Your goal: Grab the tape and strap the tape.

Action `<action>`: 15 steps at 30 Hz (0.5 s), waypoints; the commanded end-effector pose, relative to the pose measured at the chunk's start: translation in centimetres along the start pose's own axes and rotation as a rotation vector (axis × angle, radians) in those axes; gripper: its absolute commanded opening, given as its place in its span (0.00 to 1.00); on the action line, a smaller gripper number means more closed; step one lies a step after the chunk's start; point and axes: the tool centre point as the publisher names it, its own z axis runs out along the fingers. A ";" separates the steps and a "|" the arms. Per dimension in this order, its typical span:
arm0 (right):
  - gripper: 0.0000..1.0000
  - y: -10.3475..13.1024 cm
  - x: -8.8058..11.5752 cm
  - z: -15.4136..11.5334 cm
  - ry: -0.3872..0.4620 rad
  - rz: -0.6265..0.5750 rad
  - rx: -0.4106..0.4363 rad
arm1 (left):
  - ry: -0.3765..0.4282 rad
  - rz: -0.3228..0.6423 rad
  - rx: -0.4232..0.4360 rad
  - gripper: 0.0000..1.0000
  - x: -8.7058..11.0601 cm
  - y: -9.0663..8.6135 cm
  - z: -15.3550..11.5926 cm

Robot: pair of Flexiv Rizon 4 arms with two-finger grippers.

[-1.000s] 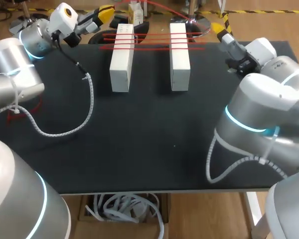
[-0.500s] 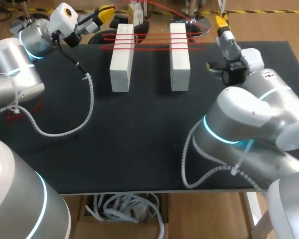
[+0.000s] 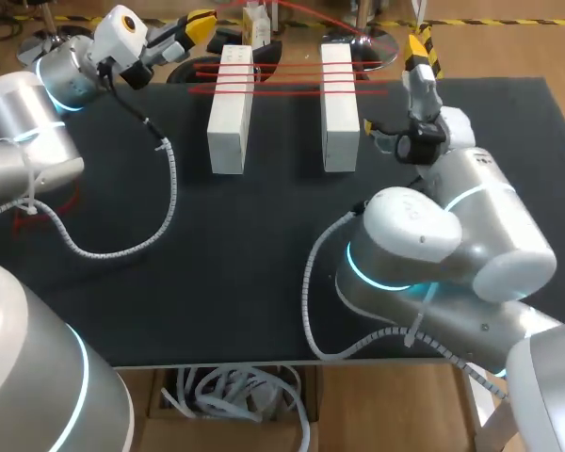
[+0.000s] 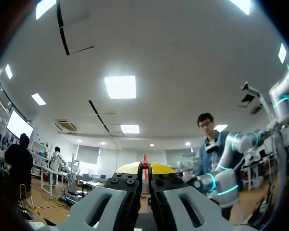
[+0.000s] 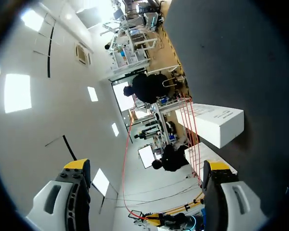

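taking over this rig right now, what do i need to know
Left gripper: jaws shut on the red tape, beyond the table's far edge, left of the blocks.
Right gripper: jaws open, empty, near the right white block.
Tape: several strands lie across the far ends of the left white block and the right one.
Done: tape grabbed, strands laid.
Left: probably finishing and securing the strapping.

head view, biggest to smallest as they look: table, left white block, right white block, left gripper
1. table, by far the largest
2. left white block and right white block: they look alike, so no ranking between them
3. left gripper, smallest
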 end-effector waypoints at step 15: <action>1.00 -0.4 2.8 0.8 0.036 -0.007 -0.128 | 0.004 0.000 0.003 0.00 -0.1 0.1 -0.1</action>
